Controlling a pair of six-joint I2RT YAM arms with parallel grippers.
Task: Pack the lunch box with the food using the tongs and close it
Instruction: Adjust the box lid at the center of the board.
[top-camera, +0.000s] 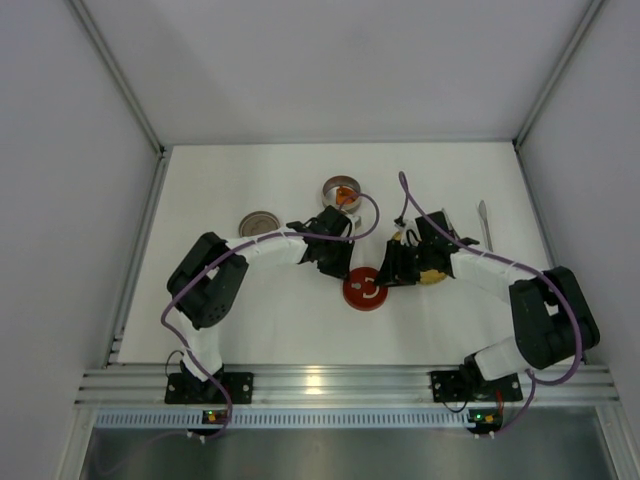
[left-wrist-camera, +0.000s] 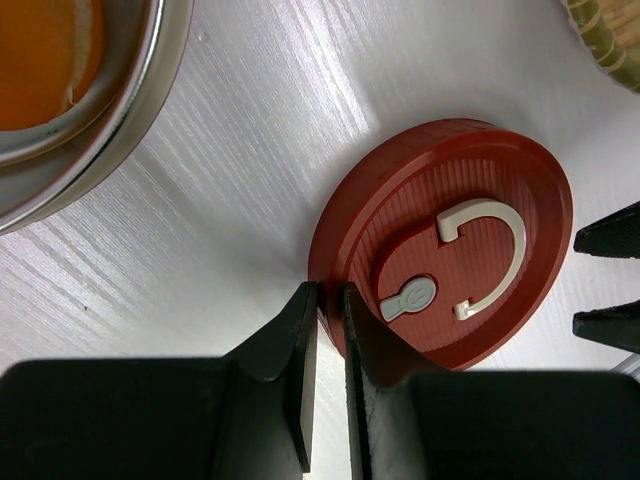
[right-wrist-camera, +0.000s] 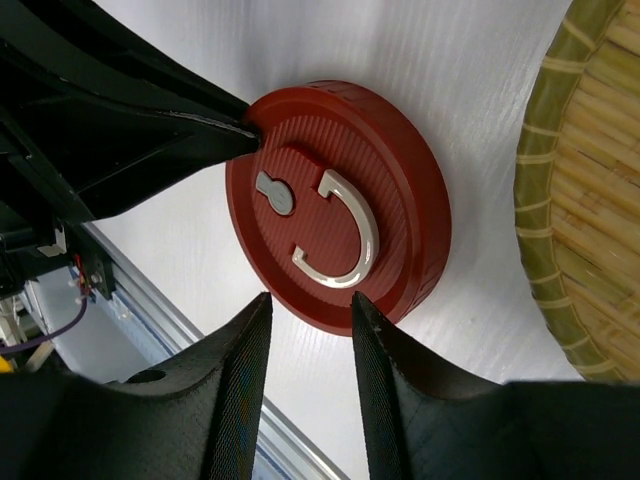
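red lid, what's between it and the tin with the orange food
Bare table between red lid and tin, seen in the left wrist view; from above the left gripper hangs over it.

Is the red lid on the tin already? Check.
No, the red lid lies on the table, apart from the open tin.

Readable text: none | numbers: none | signs: white hook-shaped curve and grey keyhole-shaped mark, raised, recorded on top of red round lid (left-wrist-camera: 440, 255)
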